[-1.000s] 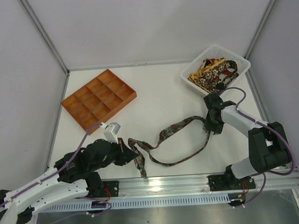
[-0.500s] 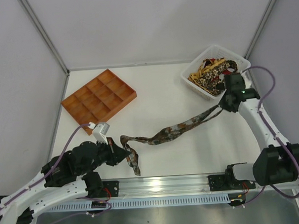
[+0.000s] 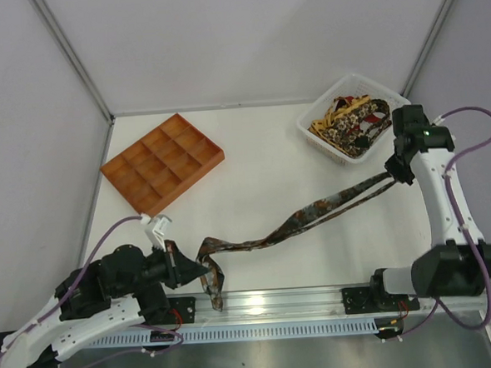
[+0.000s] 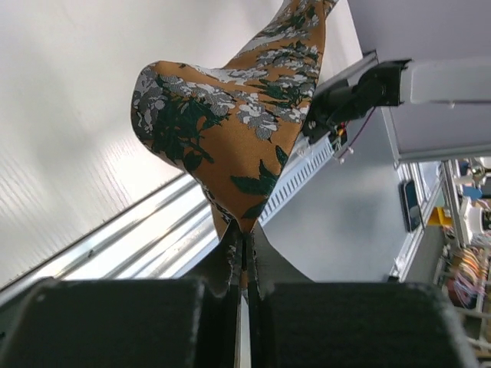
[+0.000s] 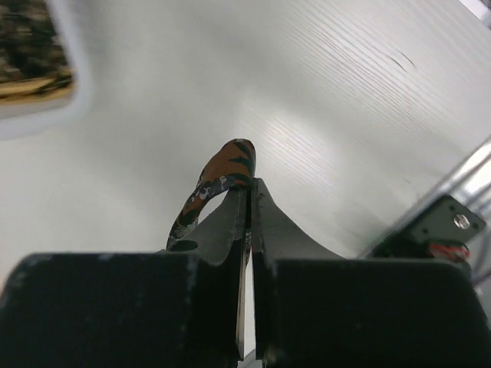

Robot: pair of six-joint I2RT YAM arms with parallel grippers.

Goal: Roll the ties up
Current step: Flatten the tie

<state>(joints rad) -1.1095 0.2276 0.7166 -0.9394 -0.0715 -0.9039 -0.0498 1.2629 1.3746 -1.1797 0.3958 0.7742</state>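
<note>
"Where is the stretched tie (image 3: 314, 211)?"

"It runs in a long slant from the far right to the near left. It's orange-brown with dark leaves and pale flowers."

"Does it lie flat?"

"No. It's pulled out and twisted, and each end is pinched. At the near left it folds over, and a short tail hangs past the near edge."

"And the rest?"

"The heaped ties (image 3: 350, 123), black, yellow and red, are tangled at the far right."

Our left arm lies low along the near-left edge. The left gripper (image 3: 196, 269) points right, jaws pressed together on the tie (image 3: 314, 211). Our right arm stretches along the right side toward the far end. The right gripper (image 3: 395, 171) angles left, likewise clamped on it.
</note>
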